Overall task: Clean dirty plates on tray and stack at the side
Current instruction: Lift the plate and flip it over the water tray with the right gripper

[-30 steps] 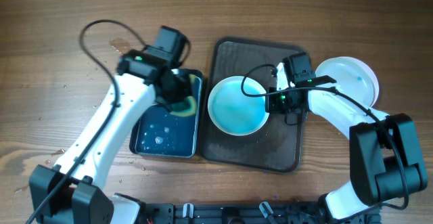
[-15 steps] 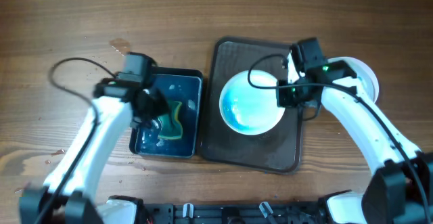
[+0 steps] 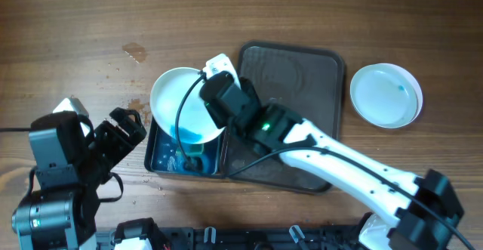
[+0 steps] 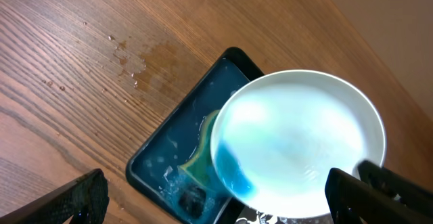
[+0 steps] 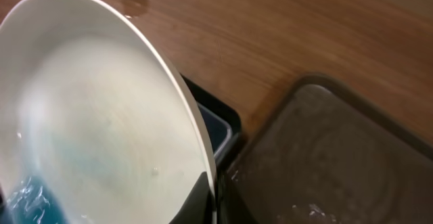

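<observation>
The desk (image 3: 68, 31) is brown wood, with a few wet spots (image 3: 134, 51) near the top left.

At the far left, the left claw (image 3: 124, 128) hangs just off the corner of the blue basin (image 3: 162, 158). Its two fingers are spread wide apart and it holds nothing.

The basin has blue water in it and a green sponge (image 4: 199, 164). Most of the sponge is hidden under a plate.

That plate (image 3: 181, 106) is up in the air over the top end of the basin. It is tipped, and blue water sits along its low edge. The right claw (image 3: 213, 103) is closed tight on the plate's rim. Its arm reaches all the way across the tray (image 3: 317, 65).

The brown tray sits just to the right of the basin. It looks wet, and no plate is on it.

Far right, well away from the tray, another plate (image 3: 385, 94) lies flat on the desk with a small blue mark in it. I cannot tell if a third plate is under it.

I think this is the washing step: the dirty plate is over the basin so the blue can run off. Next, the right claw needs to tip the plate further over the basin. The plate covers part of the sponge.
</observation>
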Controlling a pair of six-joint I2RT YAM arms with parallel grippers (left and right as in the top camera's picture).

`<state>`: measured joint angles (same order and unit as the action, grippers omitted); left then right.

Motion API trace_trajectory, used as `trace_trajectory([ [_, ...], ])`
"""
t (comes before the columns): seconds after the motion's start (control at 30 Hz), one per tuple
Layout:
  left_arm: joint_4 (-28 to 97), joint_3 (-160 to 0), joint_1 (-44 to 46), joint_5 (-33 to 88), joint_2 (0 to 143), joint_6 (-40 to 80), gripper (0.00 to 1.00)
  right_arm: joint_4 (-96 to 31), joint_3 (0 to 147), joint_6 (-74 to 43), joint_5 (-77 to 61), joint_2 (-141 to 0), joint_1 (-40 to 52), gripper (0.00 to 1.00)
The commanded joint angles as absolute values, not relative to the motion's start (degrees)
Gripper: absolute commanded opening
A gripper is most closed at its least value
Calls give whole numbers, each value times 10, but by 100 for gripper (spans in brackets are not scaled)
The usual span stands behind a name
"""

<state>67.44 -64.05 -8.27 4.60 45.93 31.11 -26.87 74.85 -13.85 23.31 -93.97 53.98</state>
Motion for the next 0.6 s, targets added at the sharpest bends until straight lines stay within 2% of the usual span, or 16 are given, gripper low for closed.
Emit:
trace_trajectory([
  [0.0, 681, -648, -86, 55, 454, 304, 100, -237, 760, -143, 460, -953, 569, 4],
  [0.33, 681, -648, -86, 53, 454, 304, 100, -142, 760, 35, 731, -950, 684, 4],
  [0.57, 681, -648, -86, 53, 454, 304, 100, -90, 760, 96, 762, -950, 703, 4],
])
